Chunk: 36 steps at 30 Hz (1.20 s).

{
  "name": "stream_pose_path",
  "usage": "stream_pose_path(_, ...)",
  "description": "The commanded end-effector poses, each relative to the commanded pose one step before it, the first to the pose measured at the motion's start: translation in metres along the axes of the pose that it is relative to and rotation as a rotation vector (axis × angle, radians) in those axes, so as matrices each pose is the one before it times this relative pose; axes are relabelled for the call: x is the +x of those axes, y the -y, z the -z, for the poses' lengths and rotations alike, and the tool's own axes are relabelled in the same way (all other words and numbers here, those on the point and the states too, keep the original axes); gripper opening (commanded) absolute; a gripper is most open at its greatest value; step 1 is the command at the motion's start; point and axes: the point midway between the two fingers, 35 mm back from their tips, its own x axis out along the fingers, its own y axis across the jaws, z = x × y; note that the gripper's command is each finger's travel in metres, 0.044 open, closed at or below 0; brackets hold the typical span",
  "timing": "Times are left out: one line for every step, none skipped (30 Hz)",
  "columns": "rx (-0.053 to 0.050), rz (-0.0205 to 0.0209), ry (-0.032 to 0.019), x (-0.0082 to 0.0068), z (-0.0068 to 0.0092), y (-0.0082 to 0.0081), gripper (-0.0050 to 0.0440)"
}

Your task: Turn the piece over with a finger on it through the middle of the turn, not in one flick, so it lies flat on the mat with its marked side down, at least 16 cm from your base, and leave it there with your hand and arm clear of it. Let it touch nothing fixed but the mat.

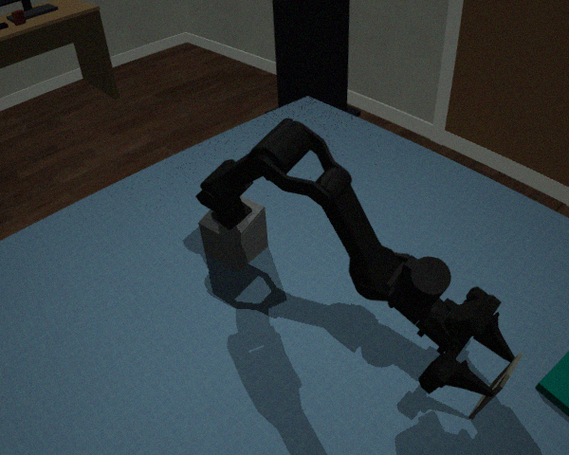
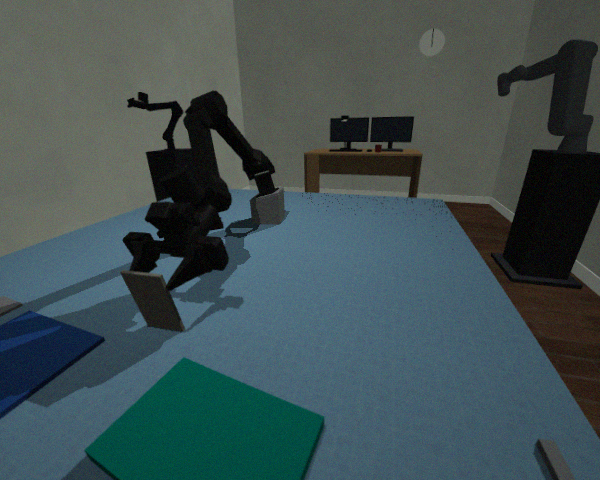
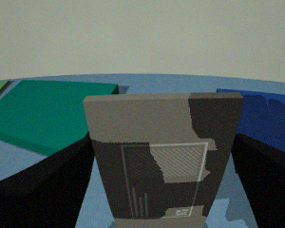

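The piece is a thin tan rectangular plate [image 1: 496, 385]. It stands tilted on its lower edge on the blue mat [image 1: 176, 318], far from the arm's grey base block [image 1: 234, 235]. In the wrist view the plate [image 3: 163, 159] fills the space between my two dark fingers, and its face toward the camera carries a light rectangular outline marking. From the exterior view the plate [image 2: 153, 300] shows a plain face. My gripper [image 1: 500, 374] is shut on the plate's two side edges, low over the mat.
A green pad [image 2: 207, 426] lies flat just beyond the plate, and a dark blue pad [image 2: 26, 353] lies beside it. A small grey bar [image 2: 553, 458] lies at the mat's near corner. A second arm on a black pedestal [image 2: 556, 217] stands off the mat.
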Motion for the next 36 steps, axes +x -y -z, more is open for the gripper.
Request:
stream_pose_path(-0.0061,0.00103,-0.01743,-0.0061,0.0045,0.00017,0.0)
stream_pose_path(0.0,0.0,0.0,0.0,0.0,0.0,0.0)
stream_pose_path(0.0,0.0,0.0,0.0,0.0,0.0,0.0)
stream_pose_path(0.0,0.0,0.0,0.0,0.0,0.0,0.0)
stream_pose_path(0.0,0.0,0.0,0.0,0.0,0.0,0.0)
stream_pose_path(0.0,0.0,0.0,0.0,0.0,0.0,0.0)
stream_pose_path(0.0,0.0,0.0,0.0,0.0,0.0,0.0)
stream_pose_path(0.0048,-0.00107,0.01226,0.00287,-0.00088,-0.00019,0.0)
stream_pose_path(-0.0006,0.00019,-0.00157,-0.00154,0.00043,-0.00001,0.0)
stream_pose_path(-0.0006,0.00022,-0.00154,-0.00153,0.00045,-0.00001,0.0)
stream_pose_path(-0.0006,0.00022,-0.00154,-0.00152,0.00049,-0.00001,0.0)
stream_pose_path(-0.0006,0.00022,-0.00157,-0.00151,0.00051,-0.00001,0.0)
stream_pose_path(-0.0006,0.00019,-0.00154,-0.0015,0.00055,-0.00001,0.0)
stream_pose_path(-0.0006,0.00022,-0.00157,-0.00148,0.00057,-0.00001,0.0)
stream_pose_path(-0.0006,0.00022,-0.00154,-0.00148,0.0006,-0.00001,0.0)
stream_pose_path(-0.0006,0.00022,-0.00154,-0.00146,0.00063,-0.00001,0.0)
stream_pose_path(0.0,0.0,0.0,0.0,0.0,0.0,0.0)
stream_pose_path(0.0,0.0,0.0,0.0,0.0,0.0,0.0)
stream_pose_path(0.0,0.0,0.0,0.0,0.0,0.0,0.0)
stream_pose_path(0.0,0.0,0.0,0.0,0.0,0.0,0.0)
stream_pose_path(0.0,0.0,0.0,0.0,0.0,0.0,0.0)
stream_pose_path(0.0,0.0,0.0,0.0,0.0,0.0,0.0)
stream_pose_path(0.0,0.0,0.0,0.0,0.0,0.0,0.0)
stream_pose_path(0.0,0.0,0.0,0.0,0.0,0.0,0.0)
stream_pose_path(0.0046,-0.00148,0.01322,0.00266,-0.00129,0.00024,0.0)
stream_pose_path(-0.0005,0.00035,-0.00163,-0.00152,0.00048,-0.00001,0.0)
stream_pose_path(-0.0005,0.00031,-0.00167,-0.0015,0.00051,-0.00001,0.0)
stream_pose_path(-0.0005,0.00035,-0.00167,-0.0015,0.00054,-0.00001,0.0)
stream_pose_path(-0.0005,0.00035,-0.00163,-0.00148,0.00057,-0.00001,0.0)
stream_pose_path(-0.0005,0.00035,-0.00167,-0.00147,0.00059,-0.00001,0.0)
stream_pose_path(-0.0005,0.00035,-0.00167,-0.00146,0.00062,-0.00001,0.0)
stream_pose_path(-0.0005,0.00035,-0.00163,-0.00144,0.00065,-0.00001,0.0)
stream_pose_path(-0.0005,0.00031,-0.00166,-0.00143,0.00068,-0.00001,0.0)
stream_pose_path(0.0,0.0,0.0,0.0,0.0,0.0,0.0)
stream_pose_path(0.0,0.0,0.0,0.0,0.0,0.0,0.0)
stream_pose_path(0.0,0.0,0.0,0.0,0.0,0.0,0.0)
